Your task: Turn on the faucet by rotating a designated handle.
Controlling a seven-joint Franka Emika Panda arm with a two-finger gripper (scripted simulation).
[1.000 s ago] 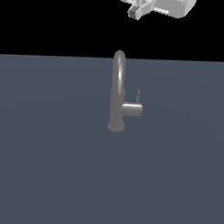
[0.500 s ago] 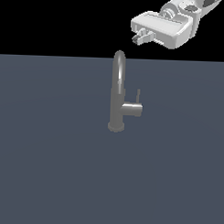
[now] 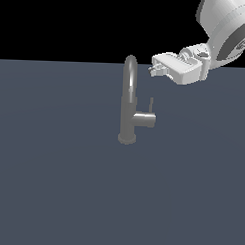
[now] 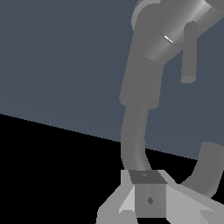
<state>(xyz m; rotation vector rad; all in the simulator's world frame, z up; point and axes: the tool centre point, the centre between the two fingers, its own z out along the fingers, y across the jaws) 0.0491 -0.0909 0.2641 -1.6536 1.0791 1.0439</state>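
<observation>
- The faucet (image 3: 128, 107) stands a little above the middle of the exterior frame, upright on its small round base, with the narrow arched spout rising to the line where the bench meets the black background.
- In the wrist view the faucet (image 4: 142, 87) fills the upper right and centre of the picture as a thick grey cylinder, with the curved spout bending down toward the camera's own housing.
- The handle (image 3: 144, 119) is a short horizontal stub sticking out of the faucet body toward the exterior view's right; a thin lever rod rises from its outer end.
- In the wrist view the handle (image 4: 175, 26) shows at the upper right, its thin rod hanging beside the body.
- The hand (image 3: 155, 69) sits in the upper right of the exterior frame, just right of the top of the spout, above the handle and apart from it.
- Its fingers look close together and hold nothing, though the tips are small and hard to read.
- The white arm (image 3: 225, 25) reaches in from the upper right corner.
- The bench (image 3: 52, 182) is a flat dark blue-grey surface filling the lower part of the frame.
</observation>
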